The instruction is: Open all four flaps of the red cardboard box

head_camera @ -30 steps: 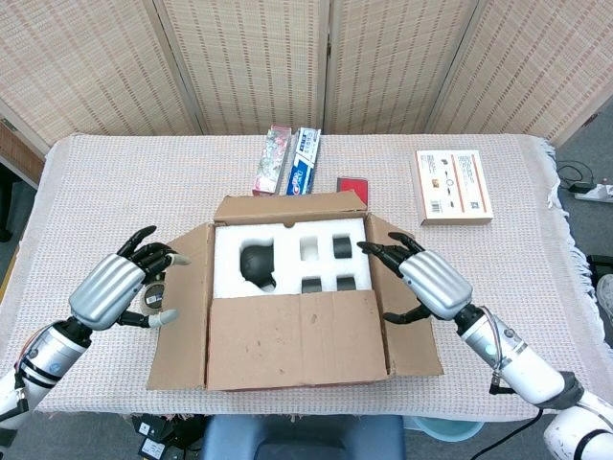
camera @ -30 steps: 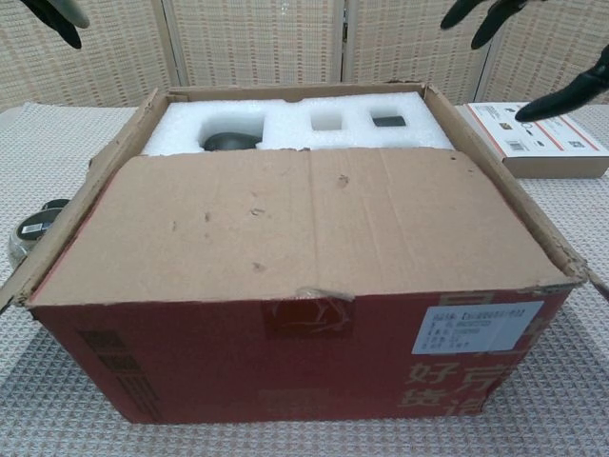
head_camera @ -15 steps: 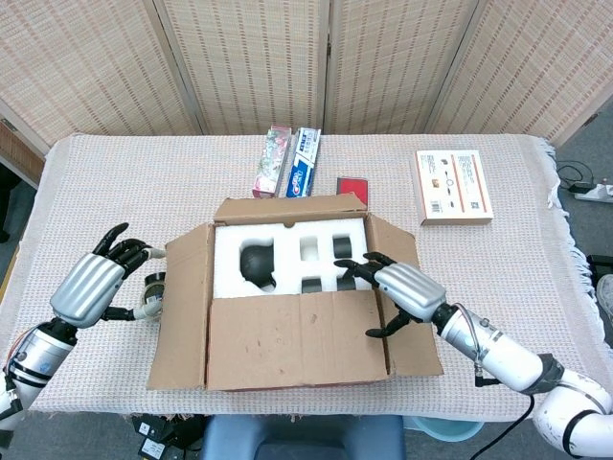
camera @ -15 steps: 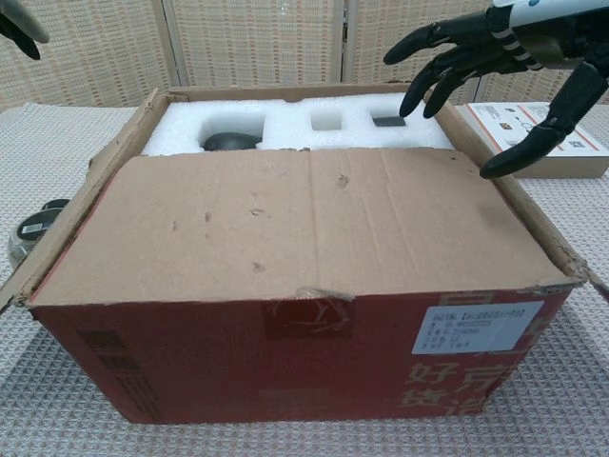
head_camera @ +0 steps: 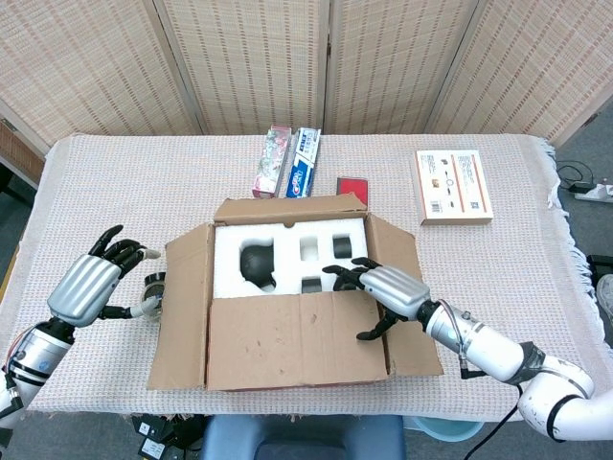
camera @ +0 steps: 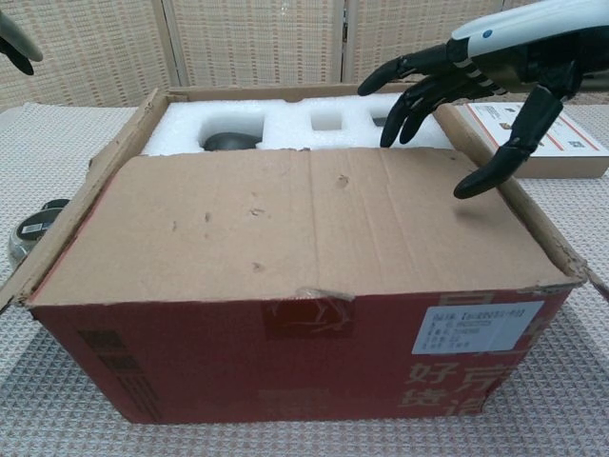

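The red cardboard box [head_camera: 297,307] [camera: 285,352] stands at the table's near middle. Its near flap [head_camera: 297,335] [camera: 295,224] lies flat across the opening. The far flap [head_camera: 287,207], left flap [head_camera: 182,307] and right flap [head_camera: 407,307] are folded outward. White foam [head_camera: 287,251] [camera: 285,124] with dark items shows in the uncovered far half. My right hand [head_camera: 383,289] [camera: 476,81] hovers with fingers spread over the near flap's right far corner, its fingertips [camera: 390,129] above the foam edge. My left hand [head_camera: 88,286] is open left of the box, holding nothing.
A small round dark object [head_camera: 153,287] [camera: 29,228] lies beside the box's left wall. Two toothpaste boxes [head_camera: 287,161] and a small red item [head_camera: 352,186] lie behind the box. A white carton [head_camera: 453,186] [camera: 552,143] sits at the far right.
My right hand has moved left and inward from the right flap to over the near flap's far edge. My left hand has drawn back leftward, away from the left flap.
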`<action>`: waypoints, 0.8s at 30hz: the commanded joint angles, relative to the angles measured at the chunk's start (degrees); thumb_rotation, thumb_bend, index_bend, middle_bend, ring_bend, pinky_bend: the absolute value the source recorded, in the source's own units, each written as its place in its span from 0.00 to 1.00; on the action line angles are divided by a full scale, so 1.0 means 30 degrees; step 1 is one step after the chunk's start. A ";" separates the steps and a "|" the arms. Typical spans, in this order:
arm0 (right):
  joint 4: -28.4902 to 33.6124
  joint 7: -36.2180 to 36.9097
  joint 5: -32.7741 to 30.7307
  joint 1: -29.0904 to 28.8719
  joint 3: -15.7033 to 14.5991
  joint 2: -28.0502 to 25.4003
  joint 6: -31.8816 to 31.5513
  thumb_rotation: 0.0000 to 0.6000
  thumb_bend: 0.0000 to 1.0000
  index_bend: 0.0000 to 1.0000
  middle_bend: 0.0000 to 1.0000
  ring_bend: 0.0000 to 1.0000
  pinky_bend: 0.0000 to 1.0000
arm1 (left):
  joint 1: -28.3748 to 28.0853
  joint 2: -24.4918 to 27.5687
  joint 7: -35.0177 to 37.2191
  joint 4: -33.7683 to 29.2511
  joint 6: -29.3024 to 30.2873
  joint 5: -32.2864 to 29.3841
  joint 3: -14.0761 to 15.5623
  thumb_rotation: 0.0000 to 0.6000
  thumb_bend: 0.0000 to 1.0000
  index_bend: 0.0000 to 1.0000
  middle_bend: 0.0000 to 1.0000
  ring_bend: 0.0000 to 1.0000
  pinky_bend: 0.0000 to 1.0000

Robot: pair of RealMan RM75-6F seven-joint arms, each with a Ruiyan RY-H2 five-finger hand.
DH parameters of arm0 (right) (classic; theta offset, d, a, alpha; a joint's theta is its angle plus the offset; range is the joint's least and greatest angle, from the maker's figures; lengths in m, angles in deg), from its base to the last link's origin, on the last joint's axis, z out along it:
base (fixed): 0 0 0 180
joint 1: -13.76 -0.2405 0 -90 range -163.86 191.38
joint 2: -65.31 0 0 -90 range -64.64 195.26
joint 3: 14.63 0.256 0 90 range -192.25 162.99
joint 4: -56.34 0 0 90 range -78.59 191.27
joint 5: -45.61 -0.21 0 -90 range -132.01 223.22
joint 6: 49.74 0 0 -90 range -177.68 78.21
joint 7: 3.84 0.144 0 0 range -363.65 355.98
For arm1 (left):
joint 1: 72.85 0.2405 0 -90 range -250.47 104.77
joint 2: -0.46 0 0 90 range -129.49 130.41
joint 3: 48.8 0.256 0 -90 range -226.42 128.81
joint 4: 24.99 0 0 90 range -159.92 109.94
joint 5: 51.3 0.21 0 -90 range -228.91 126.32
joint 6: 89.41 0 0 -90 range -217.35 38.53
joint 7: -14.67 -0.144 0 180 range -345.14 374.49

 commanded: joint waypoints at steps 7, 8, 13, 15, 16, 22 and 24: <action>0.0167 0.0237 -0.0219 -0.0268 -0.0049 -0.0115 0.0454 1.00 0.17 0.00 0.30 0.21 0.04 | 0.0070 -0.0144 0.0309 0.0365 0.0054 0.0054 0.0010 0.00 0.17 0.27 0.31 0.22 0.00; 0.0106 0.0123 -0.0244 -0.0258 -0.0049 -0.0101 0.0389 1.00 0.17 0.00 0.30 0.21 0.04 | 0.0077 -0.0152 0.0337 0.0379 0.0063 0.0064 0.0011 0.00 0.17 0.27 0.31 0.22 0.00; -0.0156 -0.0800 -0.0789 -0.0414 -0.0087 0.0106 0.0469 1.00 0.17 0.00 0.30 0.21 0.04 | 0.0095 -0.0210 0.0398 0.0469 0.0067 0.0104 0.0021 0.00 0.17 0.27 0.31 0.22 0.00; -0.0172 -0.1110 -0.1036 -0.0516 -0.0090 0.0207 0.0572 1.00 0.17 0.00 0.30 0.20 0.04 | 0.0099 -0.0219 0.0395 0.0478 0.0057 0.0106 0.0026 0.00 0.17 0.27 0.31 0.22 0.00; -0.0191 -0.1354 -0.1169 -0.0559 -0.0087 0.0267 0.0567 1.00 0.17 0.00 0.30 0.20 0.04 | 0.0106 -0.0220 0.0367 0.0488 0.0053 0.0104 0.0030 0.00 0.17 0.27 0.31 0.22 0.00; -0.0055 -0.2264 -0.1695 -0.0595 -0.0139 0.0472 0.0431 1.00 0.17 0.00 0.30 0.20 0.04 | 0.0129 -0.0203 0.0371 0.0500 0.0039 0.0066 0.0022 0.00 0.17 0.27 0.31 0.22 0.00; 0.0089 -0.2408 -0.1618 -0.0601 -0.0175 0.0420 0.0455 1.00 0.17 0.00 0.30 0.20 0.04 | 0.0136 -0.0192 0.0364 0.0505 0.0053 0.0069 0.0011 0.00 0.17 0.28 0.31 0.22 0.00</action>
